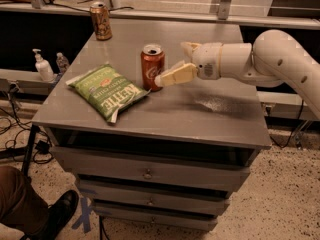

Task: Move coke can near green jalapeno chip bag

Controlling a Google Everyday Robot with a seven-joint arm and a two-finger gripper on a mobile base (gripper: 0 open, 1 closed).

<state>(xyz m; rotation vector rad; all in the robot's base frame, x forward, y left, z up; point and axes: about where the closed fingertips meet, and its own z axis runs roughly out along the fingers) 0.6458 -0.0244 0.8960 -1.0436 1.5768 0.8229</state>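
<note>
The coke can [152, 67] stands upright on the bench [215, 119], just beside the green jalapeno chip bag [107, 91], and with the tool [171, 63] spread apart, one fingertip at the can's side, I'd draw it straight back slowly to avoid a tip-over.

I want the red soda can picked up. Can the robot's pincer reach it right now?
Probably yes. The open pincer hangs just right of the coke can, one fingertip almost at its side, nothing between them. The green jalapeno chip bag lies left of the can, out of the way.
</note>
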